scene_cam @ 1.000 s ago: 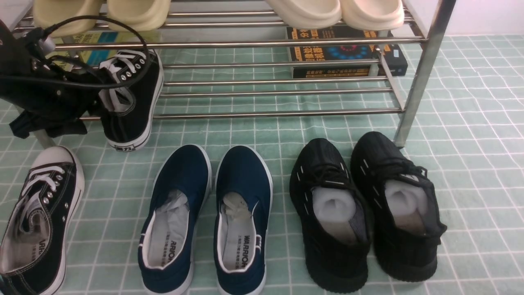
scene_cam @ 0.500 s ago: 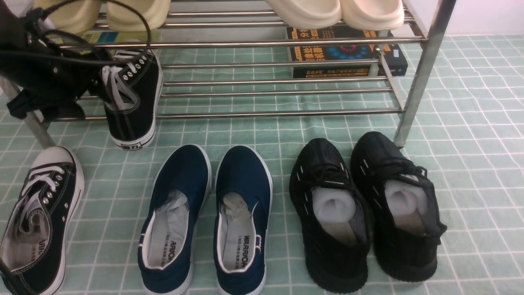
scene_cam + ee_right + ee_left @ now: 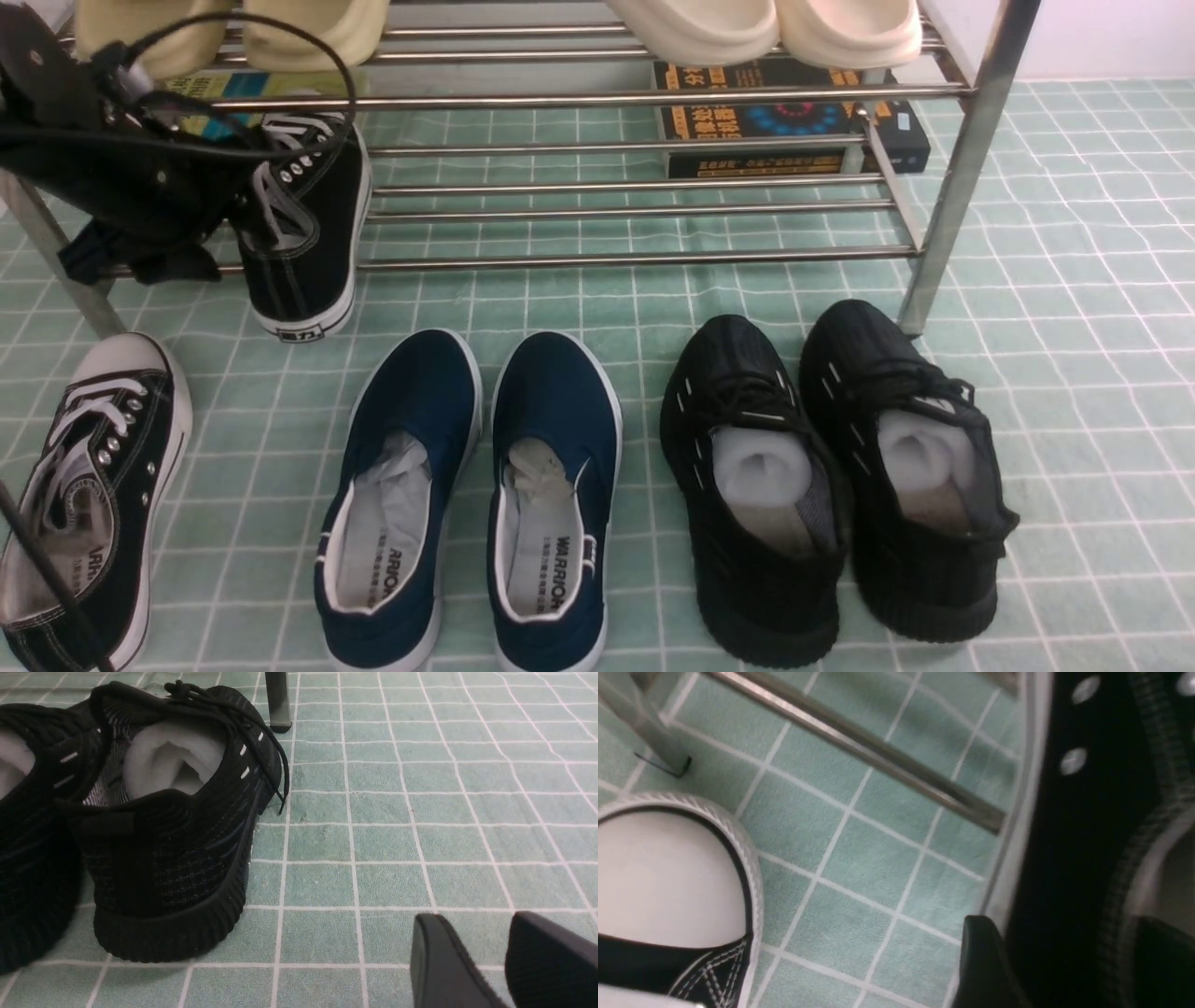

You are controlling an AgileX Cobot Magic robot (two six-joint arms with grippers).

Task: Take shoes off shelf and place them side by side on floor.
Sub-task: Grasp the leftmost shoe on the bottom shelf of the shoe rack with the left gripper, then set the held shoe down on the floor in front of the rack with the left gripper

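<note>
Two black canvas sneakers with white laces are apart from each other. The near sneaker lies on the floor at the near left, its white toe cap pointing toward the shelf and angled a little right. The far sneaker sits at the left end of the shelf's lower tier, toe tucked in under the upper bars, heel poking out past the front bar and tipped downward. Whether that heel touches the floor I cannot tell. The left arm reaches in from the far left, just beside this sneaker. In the left wrist view the left end effector stands spread wide astride the sneaker's side wall. One finger is outside by the white sole and the other is down inside the opening; I cannot tell whether it is actually clamping. The right end effector hangs low over the floor, parted with nothing between its fingers, near the heels of the black knit sneakers, which stand side by side at the near right. Navy slip-ons sit paired in the middle, between the near sneaker and the knit pair. Cream slippers rest on the upper tier, and a dark box with yellow print lies behind the lower bars at the far right.
</note>
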